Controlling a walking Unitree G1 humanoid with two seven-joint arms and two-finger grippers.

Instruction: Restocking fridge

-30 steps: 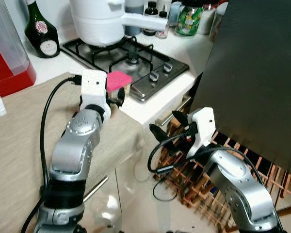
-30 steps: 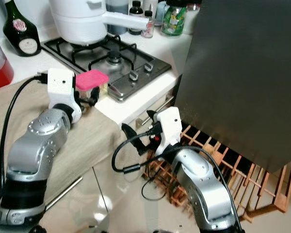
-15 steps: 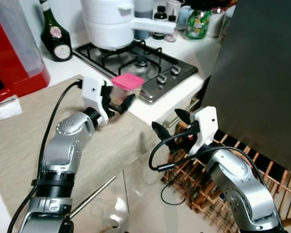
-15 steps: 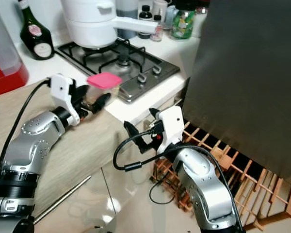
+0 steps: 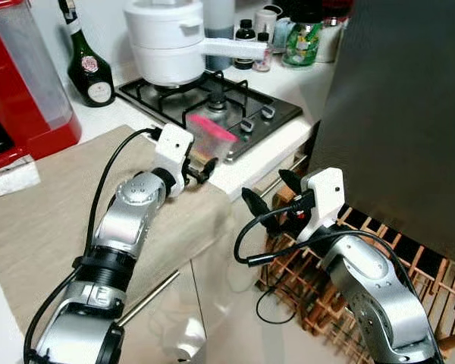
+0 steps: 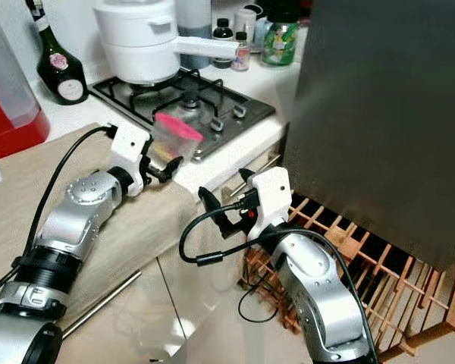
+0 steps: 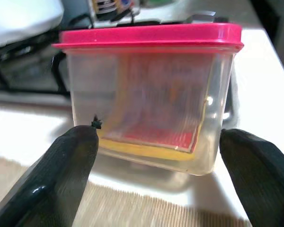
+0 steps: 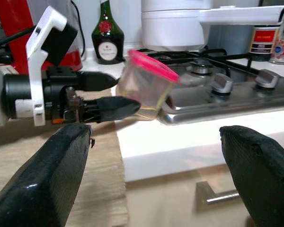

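Container: a clear plastic tub with a pink lid, tilted, held above the tabletop's white edge just in front of the stove; something red and yellow lies inside, too blurred to tell what
Left gripper: reaches forward over the beige cloth and pinches the container between its two black fingers, one on each side of the lower wall
Right gripper: is held level, in front of the tabletop edge and apart from the container, its fingers spread wide with nothing between them
Tabletop: white along the front edge, with a metal handle on the cabinet front below it
Cloth: beige, covers the tabletop's near left part; the left arm lies over it
Stove: a steel gas hob with black grates and a row of knobs along its near edge
Pot: white, with a long white handle pointing to the robot's right, sits on a rear burner
Bottle: dark green with a pale label, stands left of the stove
Red appliance: stands at the far left of the tabletop
Jars and small bottles: grouped behind the stove
Dark panel: a large flat grey surface on the robot's right, tilted, covering that side
Wooden rack: a lattice frame on the floor beneath the dark panel
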